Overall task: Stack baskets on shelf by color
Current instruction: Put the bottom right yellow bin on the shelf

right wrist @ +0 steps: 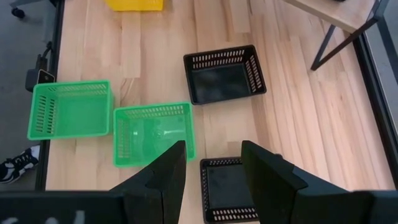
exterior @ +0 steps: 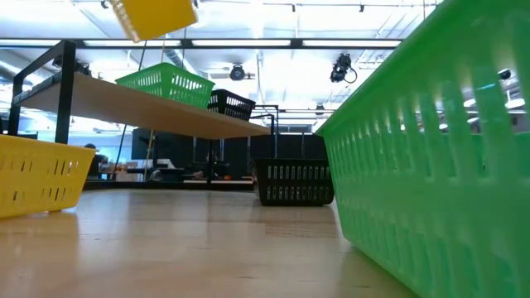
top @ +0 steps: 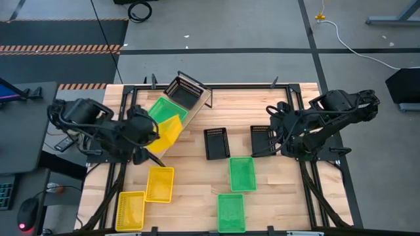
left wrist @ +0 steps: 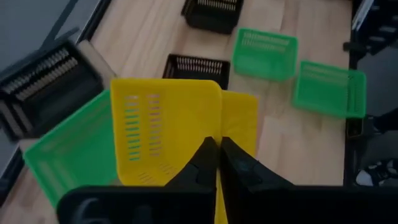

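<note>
from above i see the shelf (top: pixel 197 108) holding one green basket (top: pixel 161 108) and one black basket (top: pixel 184 90), while my left gripper (top: pixel 152 134), jaws clamped on a yellow basket (top: pixel 169 133), carries it just beside the green one. the left wrist view confirms that pinch on the rim. the right wrist view shows my right gripper (right wrist: pixel 211 163) with jaws apart and empty above a black table basket (right wrist: pixel 227 186), so six baskets are left on the table.

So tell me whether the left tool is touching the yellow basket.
Touching. The left wrist view shows the left tool shut on the rim of the yellow basket, no gap between them.
</note>
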